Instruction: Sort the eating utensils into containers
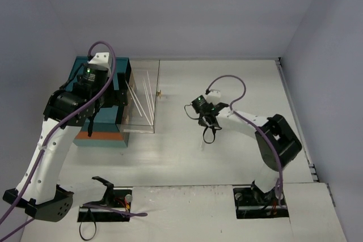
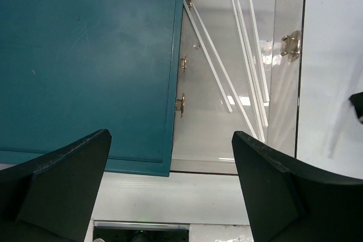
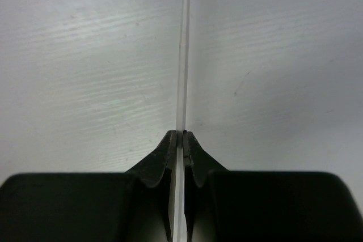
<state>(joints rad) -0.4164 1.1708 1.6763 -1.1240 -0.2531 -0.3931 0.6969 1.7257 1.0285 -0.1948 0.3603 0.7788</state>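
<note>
Over on the table, well right of the teal chest (image 2: pixel 85 55), our right gripper (image 3: pixel 181 135) is pinched tight on a single pale chopstick (image 3: pixel 182 55) that pokes straight out ahead of the jaws. The left gripper (image 2: pixel 170 140) hangs wide apart above the pulled-out drawer (image 2: pixel 204 145), where several more chopsticks (image 2: pixel 249 66) lie. Our take: lift slow and level, since something this thin could pivot in the grip. Then line it up lengthwise with the others before letting go.

Top camera looks down over the whole table (image 1: pixel 187 157); 2 wrist cameras look closely downward, left sharing the drawer (image 2: pixel 198 134).
</note>
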